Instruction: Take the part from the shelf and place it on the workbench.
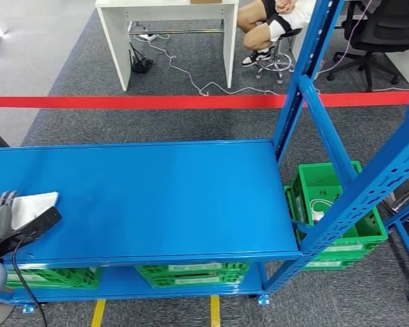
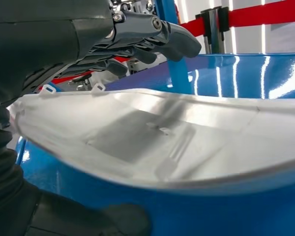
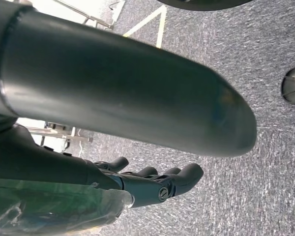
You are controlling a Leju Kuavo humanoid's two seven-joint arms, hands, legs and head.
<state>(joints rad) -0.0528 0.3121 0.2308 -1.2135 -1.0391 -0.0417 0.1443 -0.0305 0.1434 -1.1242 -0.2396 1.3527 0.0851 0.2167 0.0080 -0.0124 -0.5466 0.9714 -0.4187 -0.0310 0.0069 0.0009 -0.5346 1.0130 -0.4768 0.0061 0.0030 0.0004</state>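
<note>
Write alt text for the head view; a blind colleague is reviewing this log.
At the left edge, the robot's left hand is open over a pale, flat part on a broad blue shelf. Green crates sit on the level below, another green crate stands on the carpet at right, and a person sits beyond a red barrier tape.

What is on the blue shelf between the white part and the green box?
Nothing; in the head view the blue shelf is bare between the white part and the green box.
</note>
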